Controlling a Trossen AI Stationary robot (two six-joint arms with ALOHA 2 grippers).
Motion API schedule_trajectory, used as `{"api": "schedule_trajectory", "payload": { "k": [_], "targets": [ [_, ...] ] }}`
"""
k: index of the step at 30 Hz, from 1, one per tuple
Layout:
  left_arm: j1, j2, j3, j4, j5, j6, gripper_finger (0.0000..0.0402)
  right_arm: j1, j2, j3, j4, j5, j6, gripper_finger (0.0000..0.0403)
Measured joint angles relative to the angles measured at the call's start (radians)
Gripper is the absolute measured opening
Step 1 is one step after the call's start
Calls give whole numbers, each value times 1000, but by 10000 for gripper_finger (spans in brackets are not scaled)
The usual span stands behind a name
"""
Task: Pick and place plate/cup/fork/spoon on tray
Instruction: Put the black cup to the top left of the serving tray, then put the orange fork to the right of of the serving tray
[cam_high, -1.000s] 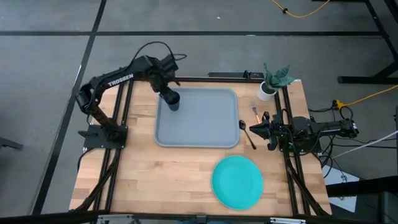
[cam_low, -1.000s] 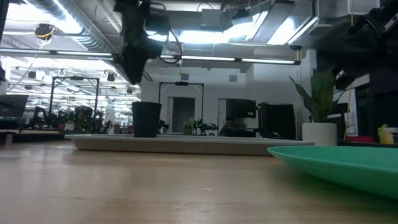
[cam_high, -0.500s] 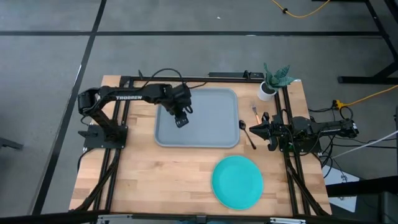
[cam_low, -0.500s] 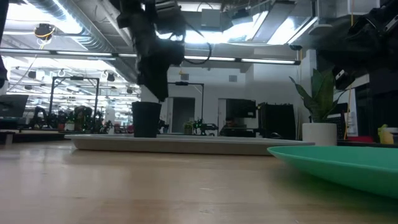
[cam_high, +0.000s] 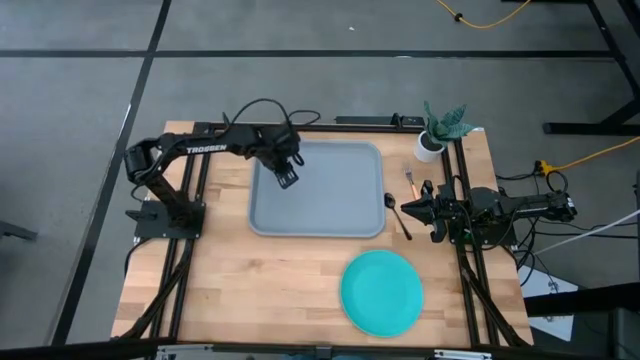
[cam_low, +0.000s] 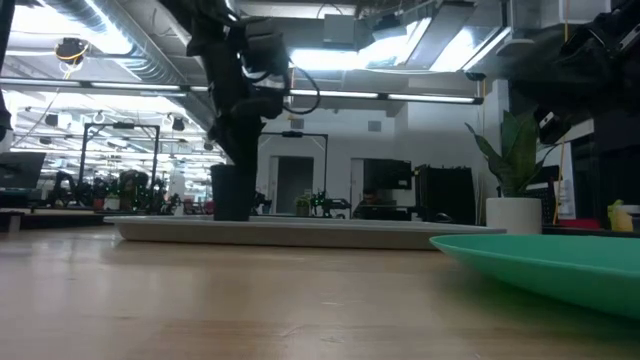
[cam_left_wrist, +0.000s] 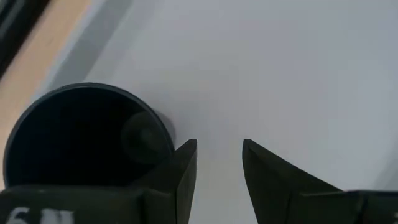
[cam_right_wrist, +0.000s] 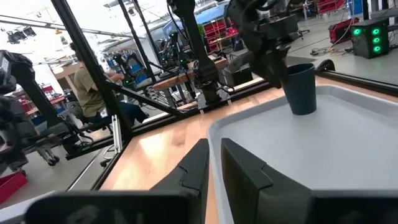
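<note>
The dark cup (cam_left_wrist: 81, 140) stands upright on the far left part of the pale tray (cam_high: 330, 200); it also shows in the low view (cam_low: 232, 192) and the right wrist view (cam_right_wrist: 302, 89). My left gripper (cam_left_wrist: 219, 148) hangs over the tray, open and empty, with the cup just beside the outer side of one finger. The arm hides the cup in the high view. The teal plate (cam_high: 381, 292) lies on the table near the front. The orange-handled fork (cam_high: 411, 184) and the dark spoon (cam_high: 397, 212) lie right of the tray. My right gripper (cam_high: 412, 207) waits beside them, slightly open.
A white pot with a green plant (cam_high: 432, 143) stands at the far right corner. Bare wood lies in front of the tray and left of the plate. People and equipment show in the room beyond the table.
My left gripper has come down from above the cup. It swung toward the middle of the tray, then back toward the tray's far left, and now sits beside the cup. The cup has stayed in place on the tray.
</note>
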Motion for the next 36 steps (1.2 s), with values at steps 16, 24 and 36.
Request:
{"api": "schedule_trajectory", "payload": {
  "k": [16, 24, 36],
  "targets": [
    [23, -17, 129, -32, 358, 107, 122, 0, 0, 0, 0, 0, -2, 48],
    [-15, -125, 286, -346, 484, 109, 122, 0, 0, 0, 0, 1, -4, 48],
    [-289, -629, -219, -98, 148, -175, 122, 0, 0, 0, 1, 1, -2, 48]
  ]
}}
